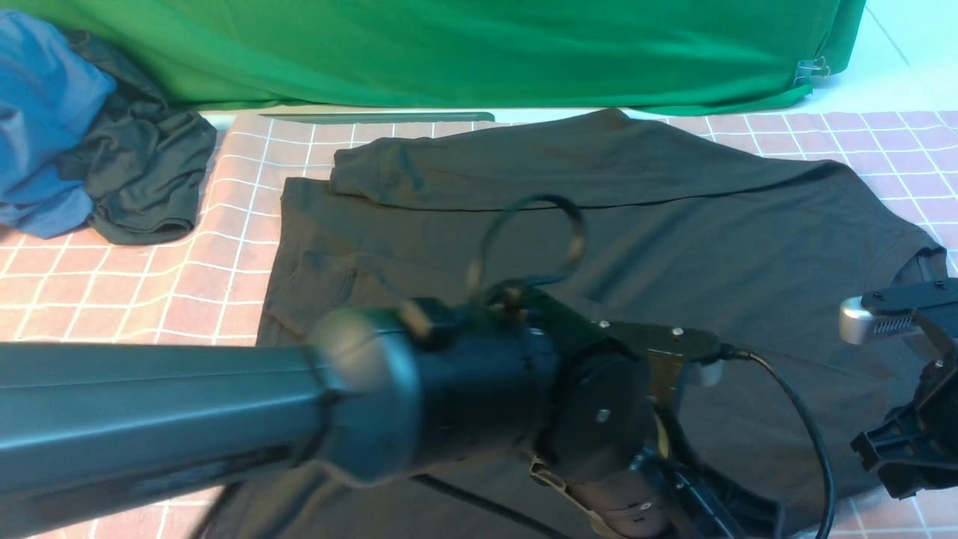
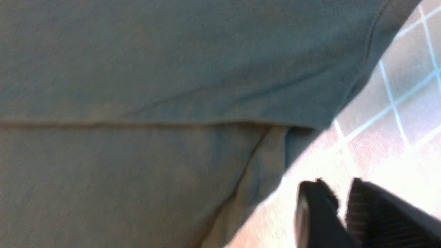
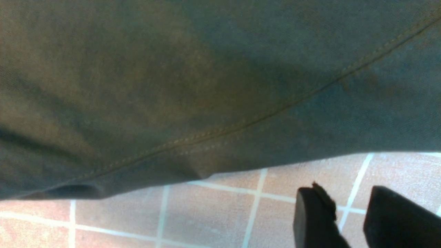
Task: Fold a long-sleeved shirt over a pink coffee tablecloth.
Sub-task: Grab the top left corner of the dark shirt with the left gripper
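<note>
The pink coffee tablecloth (image 1: 112,292) covers nearly the whole working surface, with a green cloth (image 1: 464,52) hanging behind it. The long-sleeved shirt (image 1: 673,224) lies flat on it from the middle toward the right, with one sleeve (image 1: 524,168) laid across its far side. The left arm (image 1: 150,404) reaches low over the shirt's near half and hides that edge in the front view. At the far left, a blue garment (image 1: 45,120) and a dark garment (image 1: 150,172) lie bunched together, well apart from the shirt. The left gripper (image 2: 339,193) hangs just off the shirt's edge over bare pink cloth, its jaws slightly parted and holding nothing. The right gripper (image 3: 348,196) sits likewise beside a stitched hem, jaws apart and empty. The main risk, as I judge it, is that a gripper closing so near the edge pinches the tablecloth along with the hem, so the whole cloth lifts and drags. A shallow bite could also catch only the top layer of soft knit, leaving the fold crooked or letting it slip out mid-lift. The low left arm could rub the fabric and rumple it, or nudge the laid sleeve off. The count is one tablecloth, one green cloth, one shirt, two arms, two spare garments and two grippers.
</note>
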